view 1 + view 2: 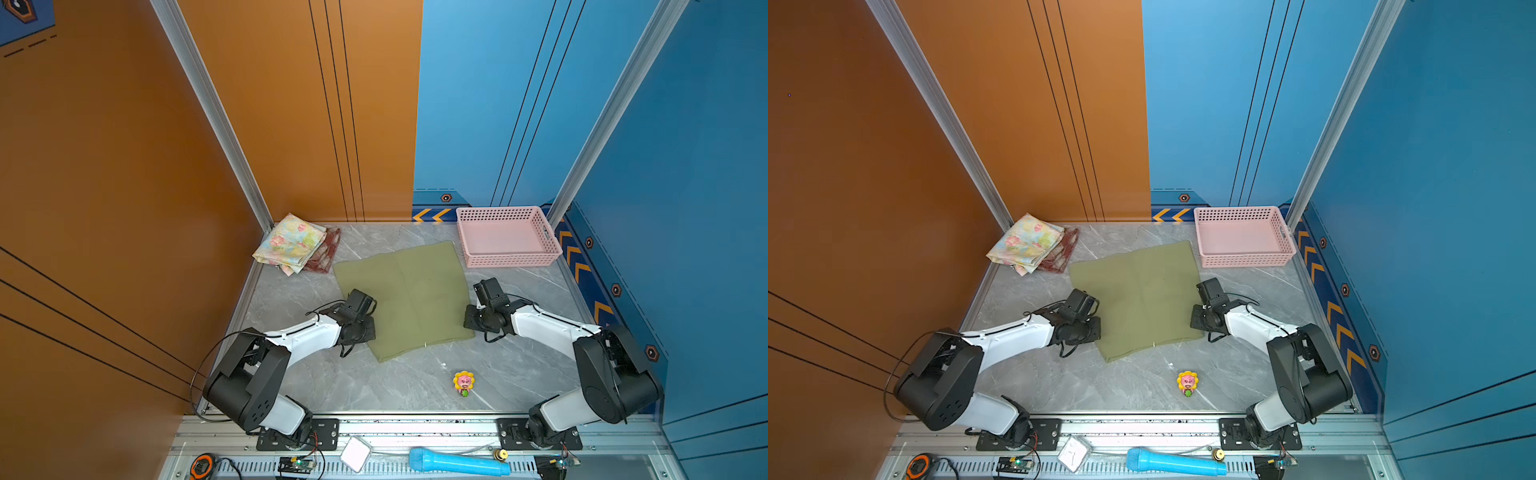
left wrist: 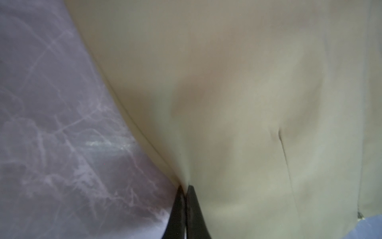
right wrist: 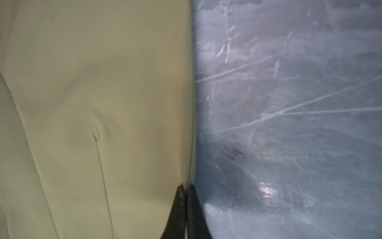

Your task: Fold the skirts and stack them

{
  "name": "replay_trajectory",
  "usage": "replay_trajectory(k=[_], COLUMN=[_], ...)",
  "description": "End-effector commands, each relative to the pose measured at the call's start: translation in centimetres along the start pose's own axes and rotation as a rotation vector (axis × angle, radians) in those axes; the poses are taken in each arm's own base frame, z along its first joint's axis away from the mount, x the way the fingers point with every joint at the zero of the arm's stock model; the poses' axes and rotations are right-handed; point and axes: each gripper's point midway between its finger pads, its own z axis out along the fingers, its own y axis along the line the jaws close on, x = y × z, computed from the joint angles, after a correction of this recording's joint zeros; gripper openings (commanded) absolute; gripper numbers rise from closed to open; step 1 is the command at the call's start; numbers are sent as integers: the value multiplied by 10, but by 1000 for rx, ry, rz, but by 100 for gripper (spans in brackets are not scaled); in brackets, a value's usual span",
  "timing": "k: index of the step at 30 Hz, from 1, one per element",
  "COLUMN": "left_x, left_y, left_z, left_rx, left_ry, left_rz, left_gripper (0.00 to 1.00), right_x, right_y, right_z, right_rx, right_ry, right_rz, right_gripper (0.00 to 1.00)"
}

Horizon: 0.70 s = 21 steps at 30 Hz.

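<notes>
Finding: the olive skirt [image 1: 409, 291] lies spread flat mid-table, close to the other skirts and the pink basket [image 1: 511, 261], whose near wall sits just beside its far right corner. The floral skirt [image 1: 291, 243] is folded and rests on the plaid skirt [image 1: 328, 251] at the far left corner of the table [image 1: 374, 390].

Grip: my left gripper [image 2: 184, 187] has its jaws together on the olive skirt's left edge, cloth puckering into the tips. My right gripper [image 3: 185, 186] is likewise clamped on the right edge; the hem runs straight into the tips. Both holds are on the near part of the garment.

Judgement: the step in hand is the first fold, near end carried over to the far end.

Requirements for doing it well:
- Lift both sides level, so that the cloth between them stays taut without dragging the far end along the table.
- Check that both layers are pinched; I cannot tell this from the wrist views.
- Carry the near edge in an arc and lay it square on the far edge.
- Keep clear of the basket and the small toy [image 1: 464, 383] near the front.
</notes>
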Motion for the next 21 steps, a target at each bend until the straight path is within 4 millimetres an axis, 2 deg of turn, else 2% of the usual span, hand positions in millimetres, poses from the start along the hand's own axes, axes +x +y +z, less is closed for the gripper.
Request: replay_trajectory(k=[1, 4, 7, 11, 12, 17, 18, 20, 21], left_x=[11, 11, 12, 13, 13, 11, 11, 10, 10], left_y=[9, 10, 11, 12, 12, 15, 15, 15, 14], left_z=[7, 8, 11, 12, 12, 11, 11, 11, 11], left_rx=[-21, -23, -20, -19, -18, -13, -9, -5, -1], left_ry=[33, 30, 33, 34, 34, 27, 25, 29, 32], left_rz=[-1, -6, -9, -16, -17, -28, -30, -31, -32], left_gripper=[0, 0, 0, 0, 0, 0, 0, 0, 0], right_x=[-19, -27, -34, -27, -15, 36, 47, 62, 65], right_y=[23, 51, 88, 155, 179, 262, 275, 287, 288], right_z=[-24, -39, -51, -62, -64, -70, -71, -70, -70], right_rx=[-19, -55, -109, -230, -277, -484, -521, -551, -558], right_ry=[-50, -74, -103, -111, -100, -4, 18, 50, 60], right_rz=[-74, -133, -187, -251, -280, -325, -339, -361, -365], right_gripper=[0, 0, 0, 0, 0, 0, 0, 0, 7])
